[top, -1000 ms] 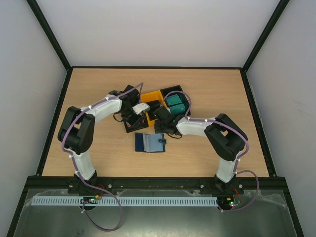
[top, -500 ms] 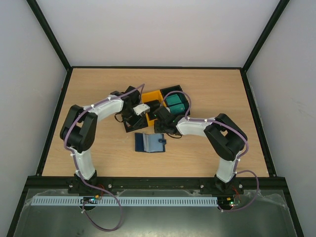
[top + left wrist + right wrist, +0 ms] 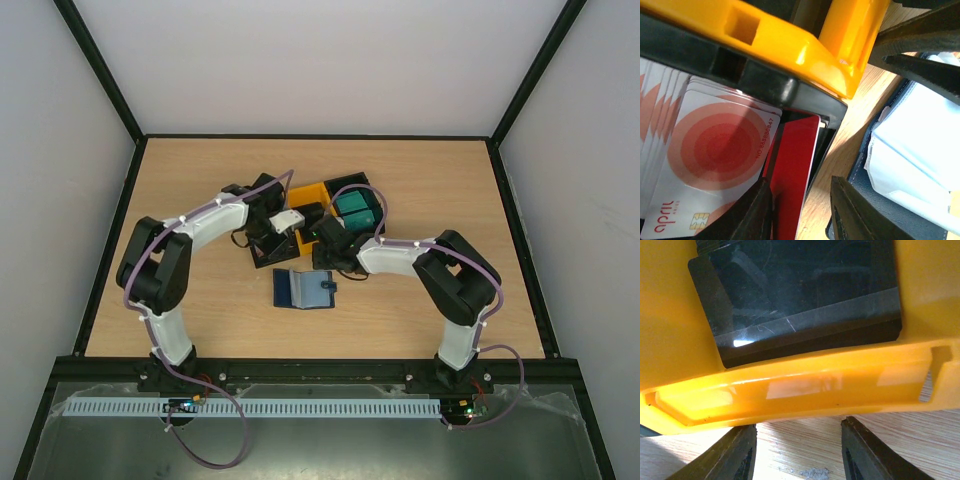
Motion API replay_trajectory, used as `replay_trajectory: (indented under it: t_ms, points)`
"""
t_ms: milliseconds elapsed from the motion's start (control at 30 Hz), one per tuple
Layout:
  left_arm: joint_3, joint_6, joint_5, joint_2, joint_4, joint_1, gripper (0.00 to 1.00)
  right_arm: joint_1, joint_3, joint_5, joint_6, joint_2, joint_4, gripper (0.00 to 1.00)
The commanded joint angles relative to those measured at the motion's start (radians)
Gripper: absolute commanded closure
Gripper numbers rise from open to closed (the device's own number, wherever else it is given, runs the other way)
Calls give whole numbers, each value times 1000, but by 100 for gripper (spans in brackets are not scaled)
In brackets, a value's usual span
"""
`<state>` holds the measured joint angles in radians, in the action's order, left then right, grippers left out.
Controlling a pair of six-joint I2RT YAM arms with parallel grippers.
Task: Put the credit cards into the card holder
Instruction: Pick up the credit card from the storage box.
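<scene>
Left tool (image 3: 802, 215) and right tool (image 3: 797, 455) are parted; red card (image 3: 792, 165) could be jammed against black bin wall (image 3: 807, 100) when pinched.

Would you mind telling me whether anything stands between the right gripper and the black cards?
Yes: the yellow bin's wall lies between the right gripper, over the table, and the black cards inside it.

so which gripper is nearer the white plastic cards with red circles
Left. Left gripper hangs right at the white cards; right gripper faces a yellow plastic bin of black cards.
</scene>
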<state>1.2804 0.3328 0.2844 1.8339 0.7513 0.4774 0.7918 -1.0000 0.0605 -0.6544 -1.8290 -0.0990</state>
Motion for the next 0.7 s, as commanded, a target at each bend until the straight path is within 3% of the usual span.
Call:
replay_trajectory:
  t_ms: [0, 233, 667]
  points:
    - [-13, 7, -11, -43, 29, 4, 67, -6, 19, -14, -9, -13, 16, 53]
    - [-17, 8, -23, -55, 28, 3, 69, -6, 17, -13, -7, -14, 16, 53]
    - [-25, 14, -29, -114, 19, -2, 91, -7, 11, -7, -5, 11, 16, 53]
